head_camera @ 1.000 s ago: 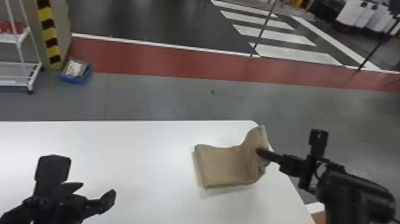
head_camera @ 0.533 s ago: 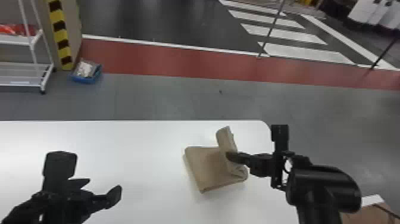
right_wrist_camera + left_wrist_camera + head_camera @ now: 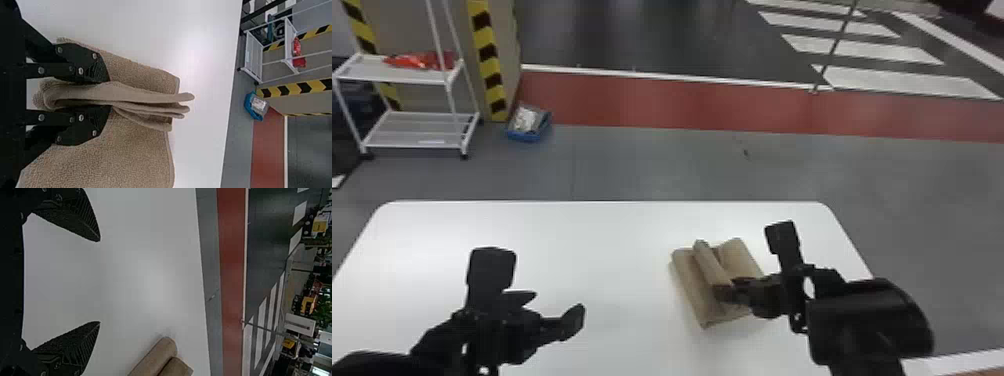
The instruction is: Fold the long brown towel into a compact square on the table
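Over on the robot's right side of the desk (image 3: 612, 260), the towel's (image 3: 689, 290) half folded, and the right fingers (image 3: 88, 127) are pinching a raised, layered flap, I guess so it can go flat over the rest. Left fingers (image 3: 74, 219) are wide and empty, probably cause one arm's enough here. Blue box (image 3: 522, 136) on the floor has pale stuff in it, and the cart's (image 3: 367, 70) got something red (image 3: 419, 60) up top.

Towel (image 3: 688, 285) on table (image 3: 612, 245), right side — cart (image 3: 374, 71) behind, left — bin (image 3: 524, 135) right of cart.
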{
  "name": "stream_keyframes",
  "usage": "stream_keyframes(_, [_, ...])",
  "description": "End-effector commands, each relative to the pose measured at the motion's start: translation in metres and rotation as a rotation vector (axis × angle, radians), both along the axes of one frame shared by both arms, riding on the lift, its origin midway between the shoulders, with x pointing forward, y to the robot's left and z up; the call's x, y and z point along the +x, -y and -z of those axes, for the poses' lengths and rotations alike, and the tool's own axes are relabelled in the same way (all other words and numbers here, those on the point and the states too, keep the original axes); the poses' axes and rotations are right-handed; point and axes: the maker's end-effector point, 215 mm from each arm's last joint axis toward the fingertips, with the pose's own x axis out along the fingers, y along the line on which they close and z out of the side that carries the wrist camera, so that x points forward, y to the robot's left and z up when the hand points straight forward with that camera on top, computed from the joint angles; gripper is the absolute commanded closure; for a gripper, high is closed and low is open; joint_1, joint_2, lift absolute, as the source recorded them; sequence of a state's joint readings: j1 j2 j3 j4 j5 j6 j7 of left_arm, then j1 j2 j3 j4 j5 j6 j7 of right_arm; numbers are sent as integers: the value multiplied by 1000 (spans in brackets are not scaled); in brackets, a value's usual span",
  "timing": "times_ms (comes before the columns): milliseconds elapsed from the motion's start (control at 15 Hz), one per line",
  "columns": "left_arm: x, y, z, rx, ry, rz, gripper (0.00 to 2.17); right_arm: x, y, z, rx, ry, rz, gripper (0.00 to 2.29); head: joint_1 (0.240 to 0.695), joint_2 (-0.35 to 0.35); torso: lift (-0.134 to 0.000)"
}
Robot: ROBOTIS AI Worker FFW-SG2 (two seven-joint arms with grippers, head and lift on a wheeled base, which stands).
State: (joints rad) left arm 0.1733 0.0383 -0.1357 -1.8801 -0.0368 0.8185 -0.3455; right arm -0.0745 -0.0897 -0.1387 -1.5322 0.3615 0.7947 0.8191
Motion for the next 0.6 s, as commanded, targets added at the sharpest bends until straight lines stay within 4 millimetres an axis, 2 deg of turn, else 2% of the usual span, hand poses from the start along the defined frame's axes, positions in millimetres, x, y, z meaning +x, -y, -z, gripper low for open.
stream_keyframes(0, [0,-2,0,-2,-1,-2,144,-9,-4,9,-3,-23,-8,-2,695,-177,0])
stream_keyframes(267, [-4,-2,2,-2,-6,-2,144,-17,1,-1,102,-2,34,39,695,-169,0])
stream_keyframes(533, [-4,-3,3,1,-7,-2,144,-27,29,-21,200,17,86,93,695,-186,0])
